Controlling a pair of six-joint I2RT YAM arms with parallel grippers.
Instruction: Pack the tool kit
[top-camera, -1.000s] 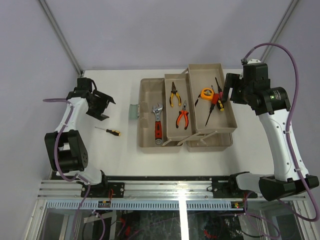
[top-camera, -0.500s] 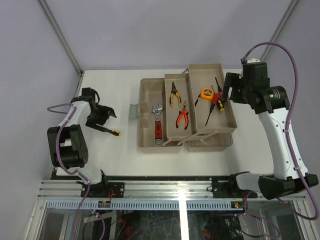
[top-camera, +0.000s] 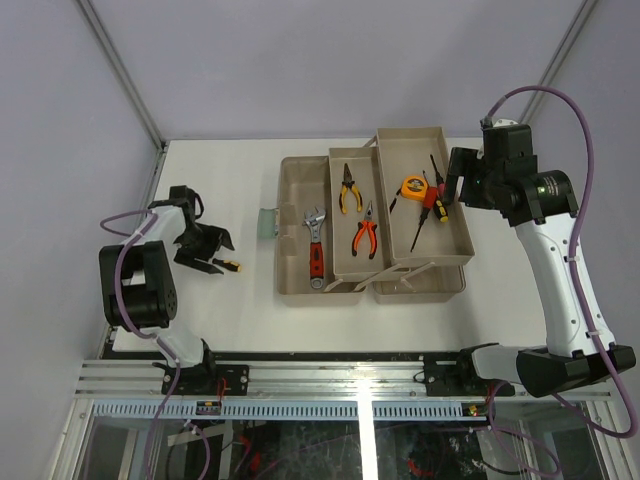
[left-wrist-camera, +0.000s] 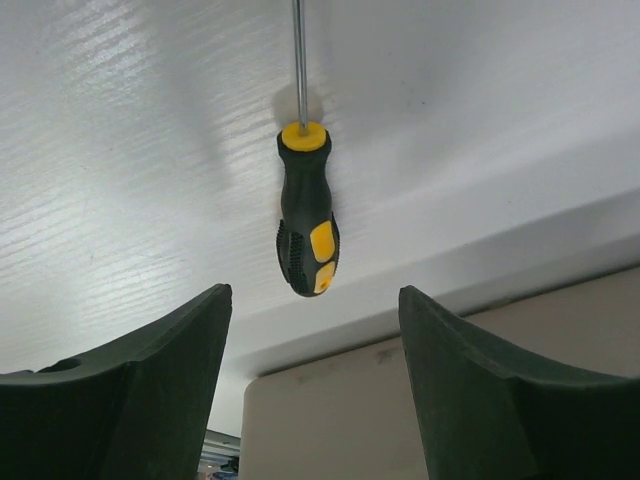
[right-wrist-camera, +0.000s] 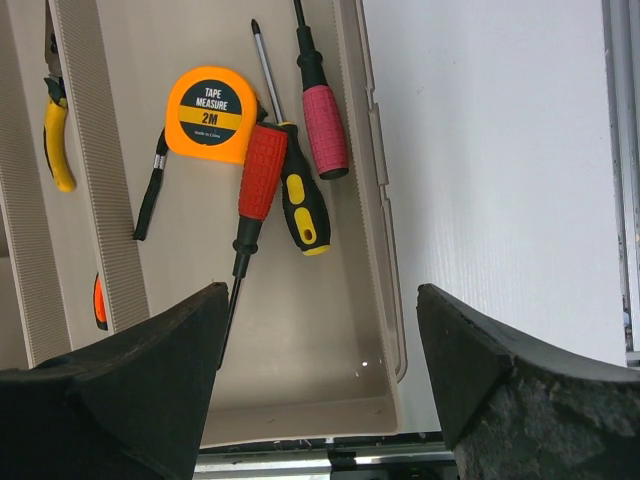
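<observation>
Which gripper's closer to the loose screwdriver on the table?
Left. The left gripper hangs right over the screwdriver, open jaws either side of its handle. The right gripper is across the toolbox, above its right-hand tray.

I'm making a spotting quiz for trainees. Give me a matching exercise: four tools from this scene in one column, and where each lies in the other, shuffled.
Tools
1. tape measure
2. wrench
3. yellow-handled pliers
4. loose screwdriver

Places
A. on the table, outside the box
B. middle tray
C. right tray
D. left compartment

Pairs: 1-C, 2-D, 3-B, 4-A
</observation>
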